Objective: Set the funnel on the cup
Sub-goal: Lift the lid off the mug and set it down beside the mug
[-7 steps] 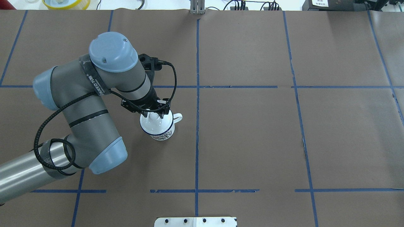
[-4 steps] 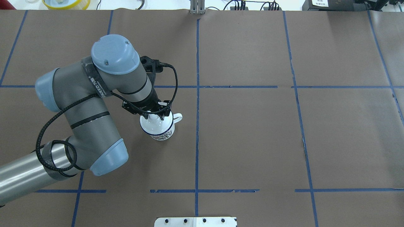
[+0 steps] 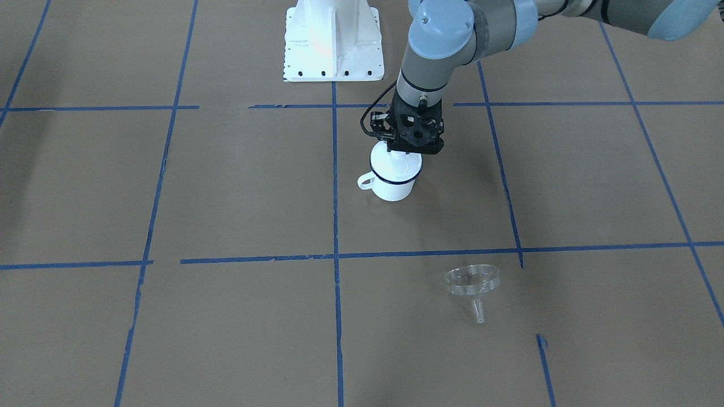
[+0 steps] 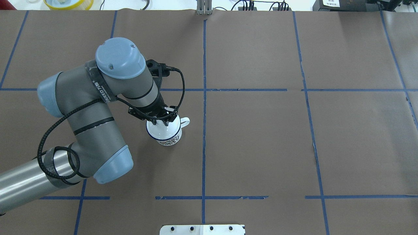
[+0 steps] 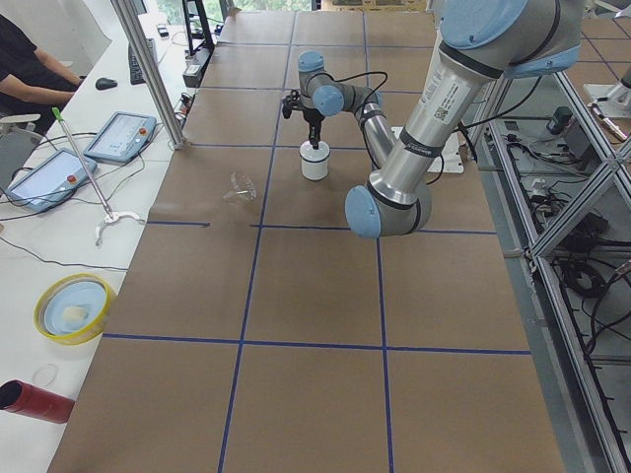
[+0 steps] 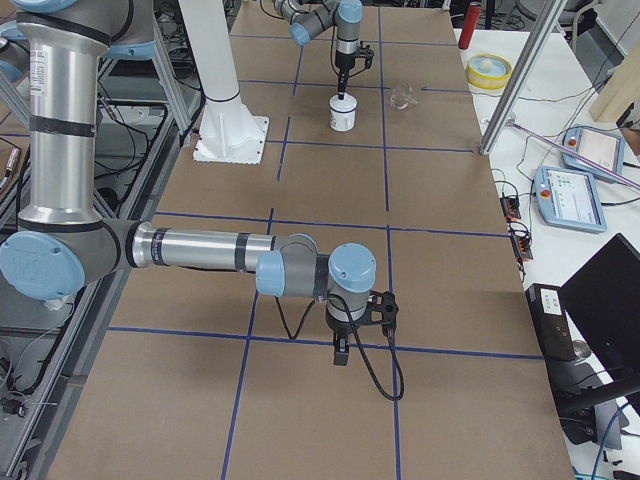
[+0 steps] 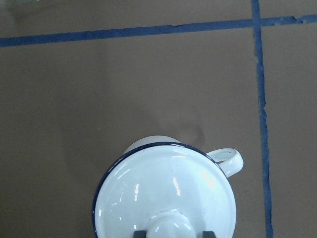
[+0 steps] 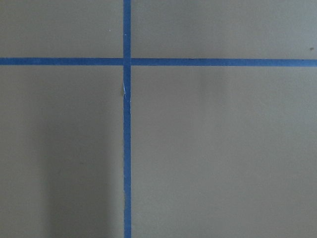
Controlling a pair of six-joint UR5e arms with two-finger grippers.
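Observation:
The white enamel cup (image 3: 390,192) with a dark blue rim stands on the brown paper, its handle (image 7: 230,159) to one side. A round white domed lid (image 7: 163,183) with a knob covers it. My left gripper (image 3: 397,154) hangs straight above the cup, shut on the lid's knob (image 7: 171,228). The clear funnel (image 3: 472,282) lies on its side on the paper, well away from the cup. In the overhead view my left arm hides it. My right gripper (image 6: 342,355) hovers over bare paper far from both. I cannot tell whether it is open or shut.
The white robot base plate (image 3: 331,39) stands behind the cup. A yellow bowl (image 5: 71,307), a red can (image 5: 30,399) and tablets (image 5: 120,136) lie on the side bench. Blue tape lines (image 8: 127,148) cross the paper.
My left wrist has shifted slightly towards the table's far edge. The lid's knob, free before, is now held by the gripper. The cup has stayed in place.

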